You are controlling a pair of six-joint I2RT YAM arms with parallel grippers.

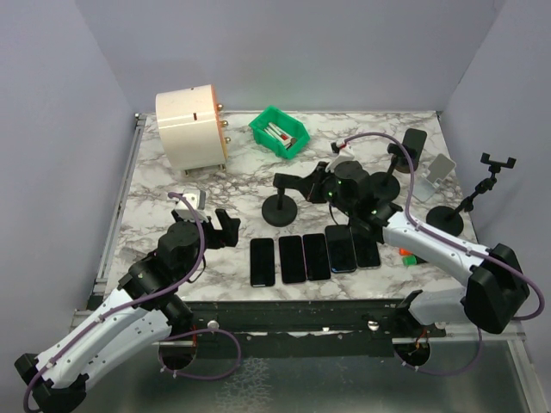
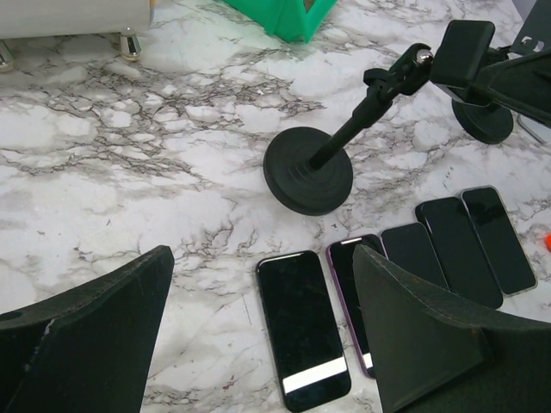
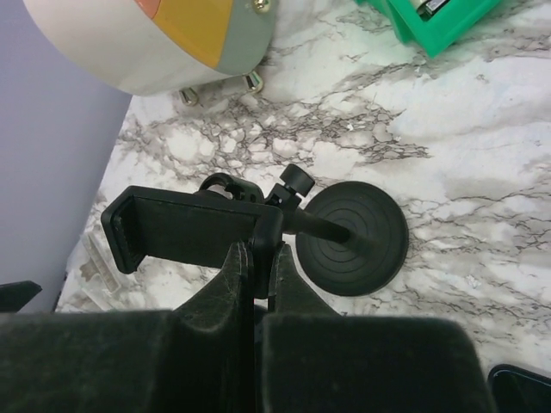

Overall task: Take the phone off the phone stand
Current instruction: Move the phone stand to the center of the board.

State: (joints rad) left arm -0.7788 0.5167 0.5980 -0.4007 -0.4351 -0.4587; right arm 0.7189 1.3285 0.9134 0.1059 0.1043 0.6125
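A black phone stand has a round base point(image 1: 279, 211) and a clamp holder point(image 3: 185, 228). My right gripper point(image 3: 263, 249) is shut on the right end of that holder; it also shows in the top view point(image 1: 330, 185). No phone sits in the holder. A second stand at the back right carries a dark phone point(image 1: 415, 144). Several dark phones point(image 1: 316, 255) lie flat in a row near the front edge. My left gripper point(image 2: 263, 255) is open and empty, hovering to the left of the leftmost phone point(image 2: 301, 331) of that row.
A cream cylinder-shaped appliance point(image 1: 191, 129) stands at the back left, with a green bin point(image 1: 279, 132) beside it. A white stand point(image 1: 441, 170) and a thin black stand point(image 1: 495, 162) are at the right. Small orange and green pieces point(image 1: 406, 255) lie right of the phone row.
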